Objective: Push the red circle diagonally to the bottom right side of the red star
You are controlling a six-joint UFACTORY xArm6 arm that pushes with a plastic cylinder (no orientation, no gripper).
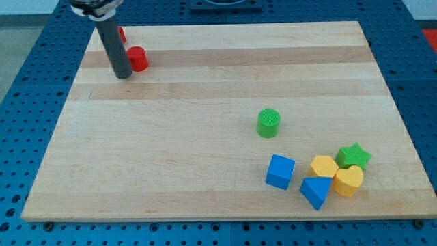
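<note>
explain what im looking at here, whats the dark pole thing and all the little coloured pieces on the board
This is a single camera picture looking down at an angle on a wooden board. The dark pole is the end of a robot arm. It has no pincer and holds nothing; it only slides its lower end, my tip, along the wood to push blocks.

My tip is at the view's top left, just left of the red circle, close to or touching it. Another red piece, mostly hidden behind the rod, is probably the red star.

Toward the view's bottom right sit a green cylinder alone, then a cluster: a blue cube, a blue triangular block, a yellow hexagon-like block, a yellow heart and a green star.
</note>
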